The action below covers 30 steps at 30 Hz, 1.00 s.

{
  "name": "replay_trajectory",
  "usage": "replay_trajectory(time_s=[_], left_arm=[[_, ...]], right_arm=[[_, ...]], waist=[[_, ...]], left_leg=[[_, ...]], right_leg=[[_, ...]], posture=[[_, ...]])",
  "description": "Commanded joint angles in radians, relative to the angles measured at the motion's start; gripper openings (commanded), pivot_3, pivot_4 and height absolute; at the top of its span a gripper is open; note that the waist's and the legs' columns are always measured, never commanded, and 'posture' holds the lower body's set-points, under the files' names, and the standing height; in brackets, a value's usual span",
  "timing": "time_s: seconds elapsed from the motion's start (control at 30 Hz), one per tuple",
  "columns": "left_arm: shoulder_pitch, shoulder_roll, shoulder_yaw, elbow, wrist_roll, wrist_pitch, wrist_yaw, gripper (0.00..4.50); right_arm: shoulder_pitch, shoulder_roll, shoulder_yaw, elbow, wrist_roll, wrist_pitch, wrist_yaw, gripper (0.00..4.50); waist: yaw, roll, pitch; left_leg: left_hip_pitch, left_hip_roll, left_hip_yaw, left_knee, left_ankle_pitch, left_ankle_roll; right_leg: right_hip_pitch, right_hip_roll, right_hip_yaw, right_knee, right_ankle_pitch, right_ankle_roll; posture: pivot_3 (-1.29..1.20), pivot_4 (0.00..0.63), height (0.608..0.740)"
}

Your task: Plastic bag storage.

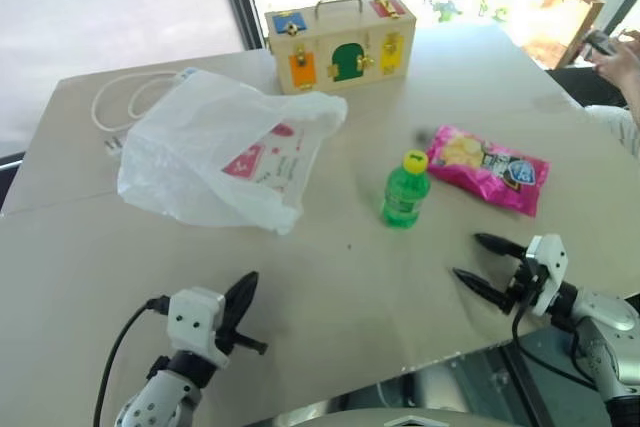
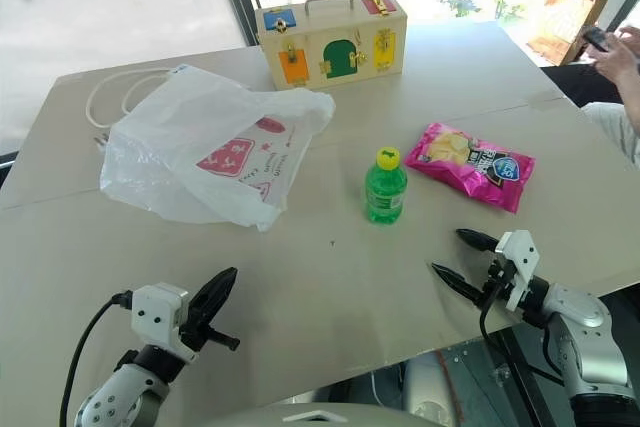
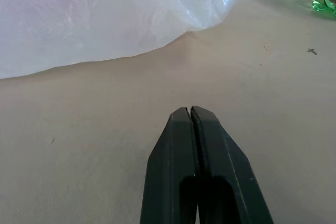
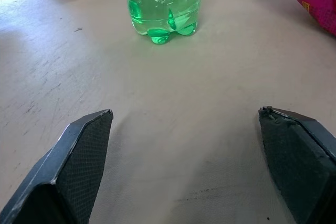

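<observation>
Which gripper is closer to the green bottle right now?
Right. The right gripper, jaws open, sits just short of the green bottle and points at it. The left gripper, shut, is farther off toward the table's near edge, facing the plastic bag.

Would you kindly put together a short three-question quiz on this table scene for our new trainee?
1. True or false: the left tool is shut and holds nothing.
2. Which thing stands upright between the plastic bag and the pink snack packet: A) a mug, B) the green bottle, C) a tin?
3. Fill in: the bag's far end lies just in front of the wooden ____.

Key
1. True; its fingers are pressed together over the bare table, short of the bag.
2. B; the open right tool points towards it.
3. Box.
</observation>
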Motion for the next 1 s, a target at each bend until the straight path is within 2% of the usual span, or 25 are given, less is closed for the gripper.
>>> replay_trajectory(time_s=[0.03, 0.73, 0.87, 1.0], left_arm=[[0.015, 0.0, 0.005, -0.033, -0.008, -0.032, 0.003, 0.05], [0.0, -0.014, 0.008, -0.01, 0.05, -0.064, 0.071, 0.05], [-0.019, -0.011, 0.009, -0.031, 0.066, -0.053, 0.089, 0.05], [-0.056, -0.01, -0.002, -0.101, 0.059, 0.006, 0.11, 0.05]], right_arm=[[0.006, -0.007, 0.009, 0.008, 0.002, 0.001, 0.01, 4.5], [-0.036, -0.007, 0.006, 0.062, 0.0, -0.046, 0.041, 4.5], [-0.004, -0.036, 0.031, -0.026, 0.009, -0.074, 0.11, 4.5], [0.044, -0.054, 0.043, -0.204, 0.126, 0.014, 0.144, 4.5]], waist=[[0.0, 0.0, 0.0], [-0.001, 0.0, 0.0], [0.0, 0.0, 0.0], [0.001, 0.001, 0.001]], left_leg=[[0.0, 0.0, 0.0, 0.0, 0.0, 0.0], [0.0, 0.0, 0.001, 0.001, 0.0, 0.001], [0.0, 0.0, 0.001, 0.001, 0.001, 0.001], [0.0, 0.0, 0.0, 0.001, 0.002, 0.003]], right_leg=[[0.0, 0.0, 0.0, 0.0, 0.0, 0.0], [0.0, 0.0, 0.001, 0.001, 0.0, 0.0], [0.0, 0.001, 0.001, 0.001, 0.0, 0.0], [0.0, 0.0, 0.001, 0.001, 0.0, 0.0]], posture=[[0.0, 0.15, 0.74], [0.0, 0.15, 0.74], [0.0, 0.15, 0.74], [0.0, 0.15, 0.74]])
